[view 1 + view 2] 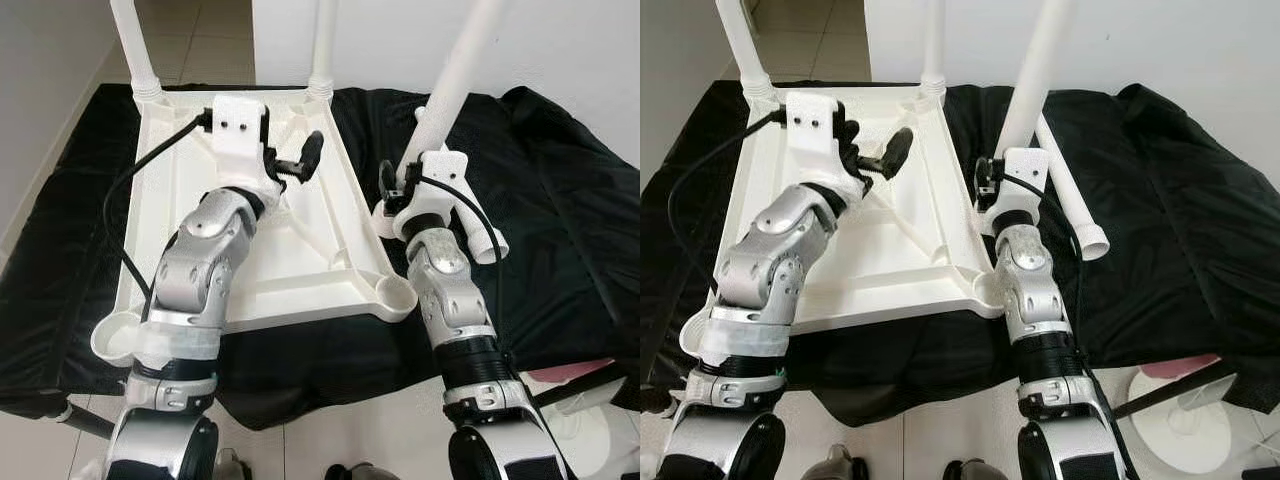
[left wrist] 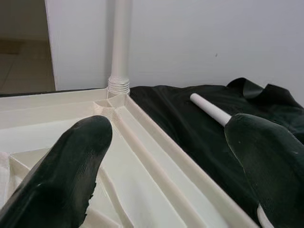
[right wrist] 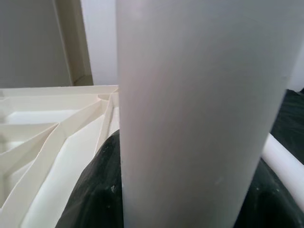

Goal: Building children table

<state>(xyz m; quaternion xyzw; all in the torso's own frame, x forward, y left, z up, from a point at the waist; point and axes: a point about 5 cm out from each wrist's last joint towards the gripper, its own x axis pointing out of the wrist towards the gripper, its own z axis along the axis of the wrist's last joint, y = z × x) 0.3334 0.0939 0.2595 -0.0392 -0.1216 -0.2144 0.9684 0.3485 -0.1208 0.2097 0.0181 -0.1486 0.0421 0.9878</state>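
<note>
Tabletop (image 1: pixel 200 190), white plastic, lies upside down on the black cloth (image 1: pixel 560 200), with two legs (image 1: pixel 135 45) standing up from its far corners. I have the right claw (image 1: pixel 992 192) closed around a third leg (image 1: pixel 1035 75), held upright just beside the tabletop's right edge. A fourth leg (image 1: pixel 1070 195) lies on the cloth right of it. My left claw (image 1: pixel 295 160) hovers spread wide over the tabletop's underside.

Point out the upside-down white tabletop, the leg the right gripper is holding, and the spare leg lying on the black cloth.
tabletop (image 1: pixel 300 285): left eye view, flat underside panel.
held leg (image 1: pixel 452 85): left eye view, mid-shaft above right gripper (image 1: pixel 400 192).
spare leg (image 1: pixel 1072 200): right eye view, shaft on black cloth (image 1: pixel 1180 200).
</note>
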